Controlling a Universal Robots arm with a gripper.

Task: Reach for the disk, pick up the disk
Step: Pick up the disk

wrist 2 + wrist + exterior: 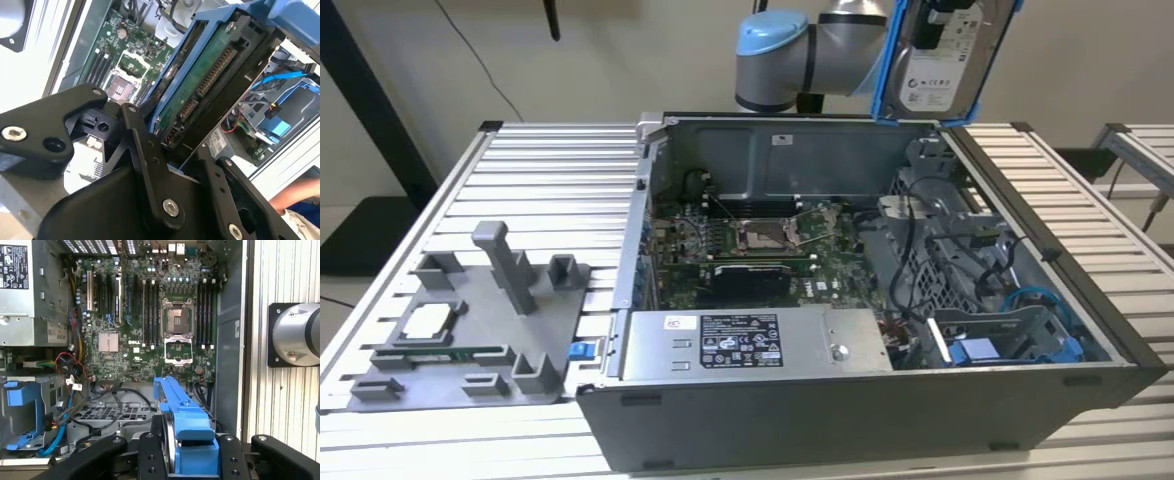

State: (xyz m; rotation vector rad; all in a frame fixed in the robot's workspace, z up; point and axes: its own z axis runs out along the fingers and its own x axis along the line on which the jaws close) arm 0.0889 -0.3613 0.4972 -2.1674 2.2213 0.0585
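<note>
On the exterior view's left, a grey fixture (474,325) sits beside the open computer case (854,300). Above the case, the gripper (180,460) clamps the blue-framed disk (937,62), white label showing, lifted clear to the right of the motherboard (150,315).

A white label (927,88) is recorded on the disk (961,60), above the far edge of the computer case (854,420); its print cannot be made out. A black-and-white label (739,341) is recorded on the silver box (854,345) at the case's near edge; no words can be made out there either.
</note>
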